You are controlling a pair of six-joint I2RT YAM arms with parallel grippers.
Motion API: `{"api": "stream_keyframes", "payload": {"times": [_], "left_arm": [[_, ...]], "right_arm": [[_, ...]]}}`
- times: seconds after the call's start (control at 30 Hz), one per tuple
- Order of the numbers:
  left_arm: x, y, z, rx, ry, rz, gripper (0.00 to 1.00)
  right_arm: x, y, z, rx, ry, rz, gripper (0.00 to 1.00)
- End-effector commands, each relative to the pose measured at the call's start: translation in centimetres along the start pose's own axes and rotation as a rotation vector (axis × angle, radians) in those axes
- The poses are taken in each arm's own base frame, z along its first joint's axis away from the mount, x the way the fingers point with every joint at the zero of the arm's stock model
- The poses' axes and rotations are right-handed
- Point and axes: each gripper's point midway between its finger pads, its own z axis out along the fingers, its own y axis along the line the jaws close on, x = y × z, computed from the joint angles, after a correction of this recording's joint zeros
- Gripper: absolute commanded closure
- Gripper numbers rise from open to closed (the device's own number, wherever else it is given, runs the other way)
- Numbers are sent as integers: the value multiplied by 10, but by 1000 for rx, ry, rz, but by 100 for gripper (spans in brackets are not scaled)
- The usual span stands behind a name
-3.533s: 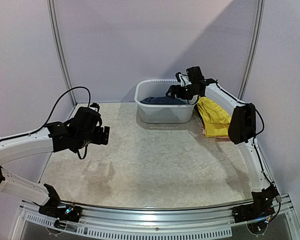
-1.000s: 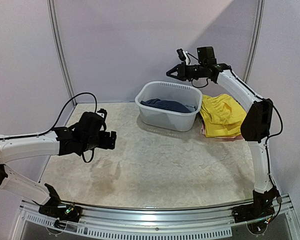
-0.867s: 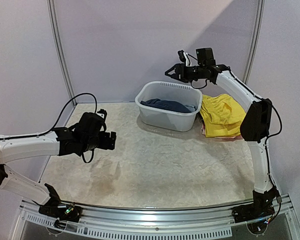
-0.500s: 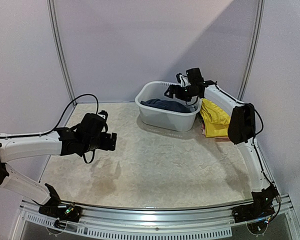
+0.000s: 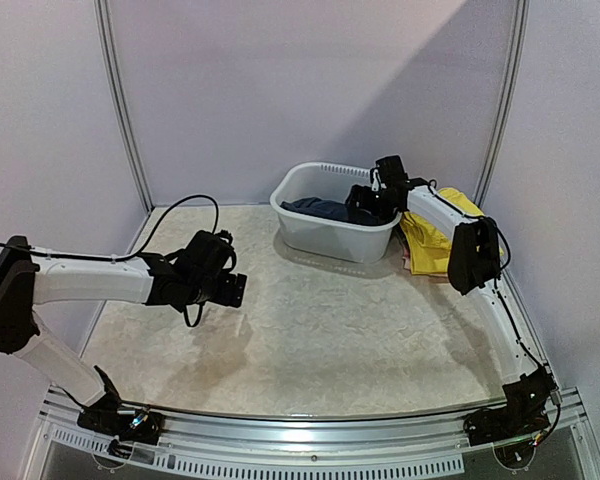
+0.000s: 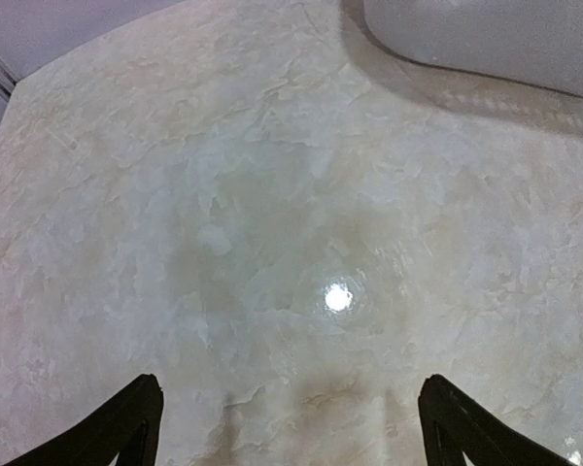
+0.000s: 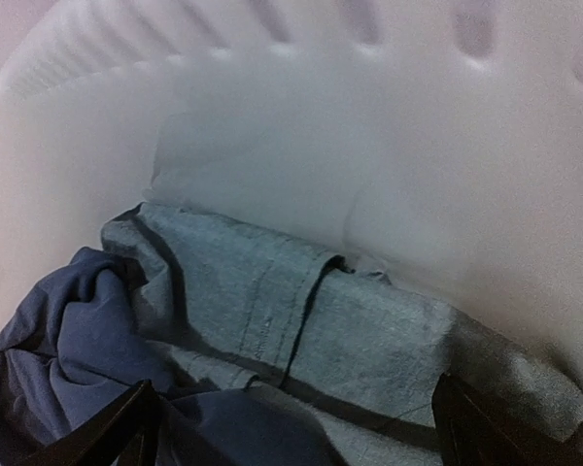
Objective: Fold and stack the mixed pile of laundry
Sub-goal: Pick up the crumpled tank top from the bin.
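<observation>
Both splayed, empty | left gripper [image 6: 287, 403] over table [image 6: 272, 194] | right gripper [image 7: 291, 393] in basin [image 7: 418, 146], over likely grey trousers [image 7: 379, 325]

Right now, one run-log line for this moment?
left gripper: open, over table | right gripper: open, in basin above grey garment, navy garment | yellow clothes: beside basin | held: nothing

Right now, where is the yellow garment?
In the top view the yellow garment lies far right on the table, beside the white basin, partly hidden by the right arm.
</observation>
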Motion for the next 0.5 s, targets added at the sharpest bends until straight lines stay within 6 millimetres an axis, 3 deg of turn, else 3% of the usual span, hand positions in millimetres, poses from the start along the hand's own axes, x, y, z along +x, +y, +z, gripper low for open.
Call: {"api": "stream_keyframes", "payload": {"times": [0.0, 0.23, 0.47], "left_arm": [[-17, -6, 11, -2, -20, 7, 7], [-14, -7, 16, -6, -15, 22, 6], [-12, -5, 18, -9, -8, 22, 6]], "right_arm": [[23, -12, 23, -33, 55, 134, 1], [44, 11, 45, -201, 110, 241, 1], [55, 33, 47, -288, 143, 247, 26]]}}
